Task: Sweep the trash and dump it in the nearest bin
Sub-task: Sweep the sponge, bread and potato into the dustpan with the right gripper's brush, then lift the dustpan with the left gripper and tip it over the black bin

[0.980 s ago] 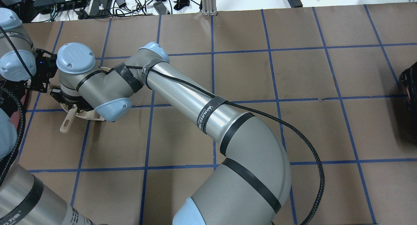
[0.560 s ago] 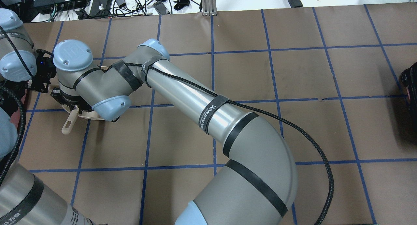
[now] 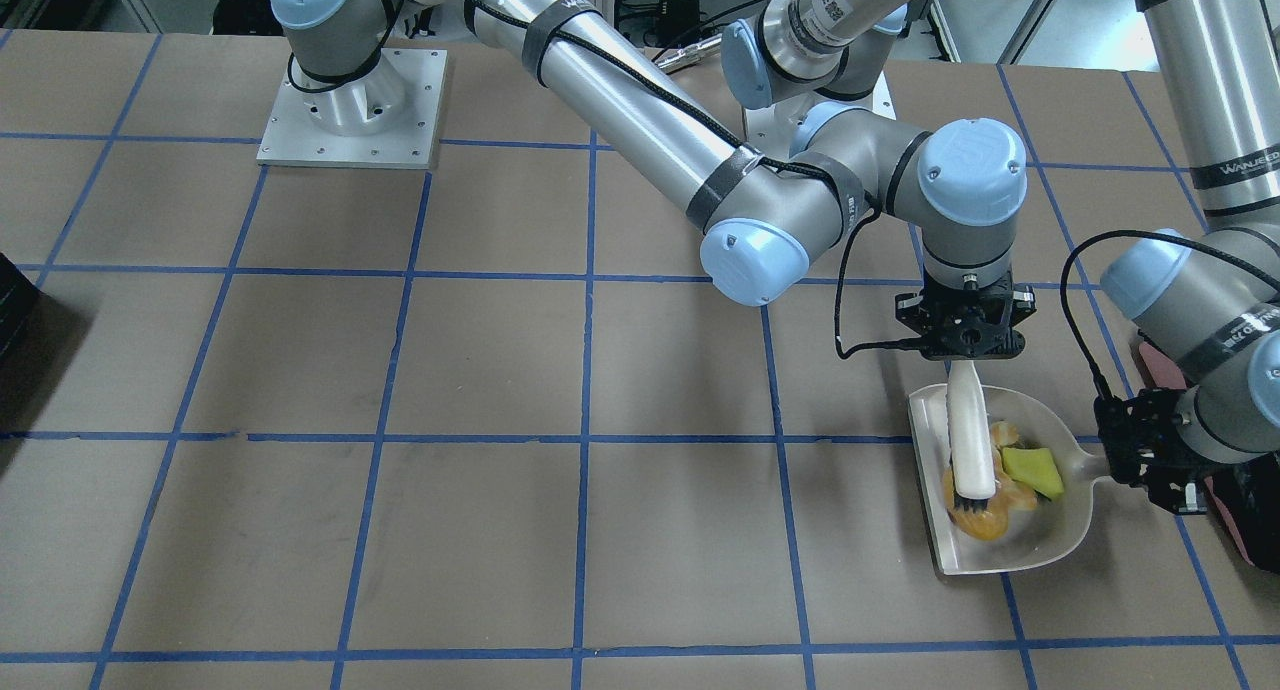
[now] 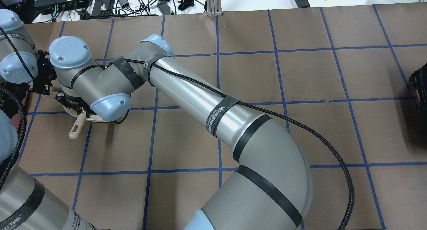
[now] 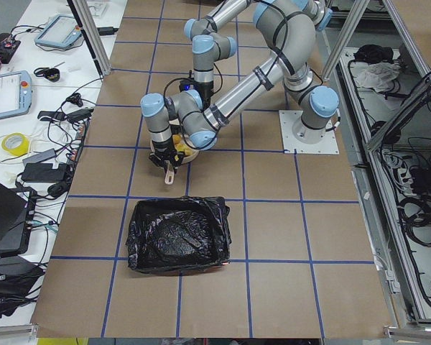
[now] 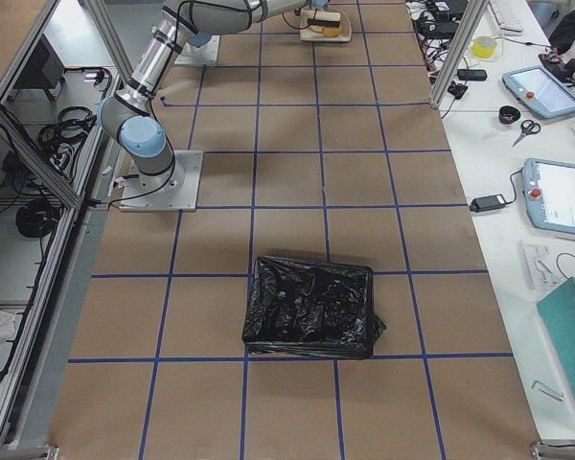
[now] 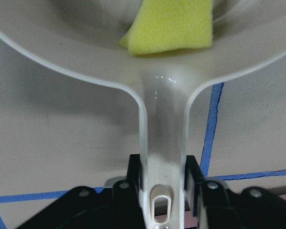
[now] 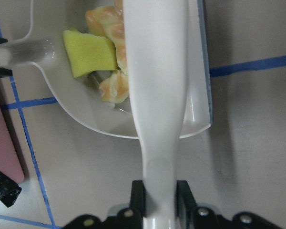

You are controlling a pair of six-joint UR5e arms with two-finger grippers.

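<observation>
Our right gripper (image 3: 963, 355) is shut tight on the white brush (image 3: 971, 440). Our left gripper (image 3: 1115, 460) squeezes the handle of the dustpan (image 3: 1060, 535). The sponge wedge (image 3: 1035, 470), the amber lump (image 3: 975, 525) and the croissant-like piece (image 3: 1003, 436) lie in the dustpan. Since a second ago, the brush's tail end has swung a little sideways. The bin (image 5: 176, 244) sits near.
</observation>
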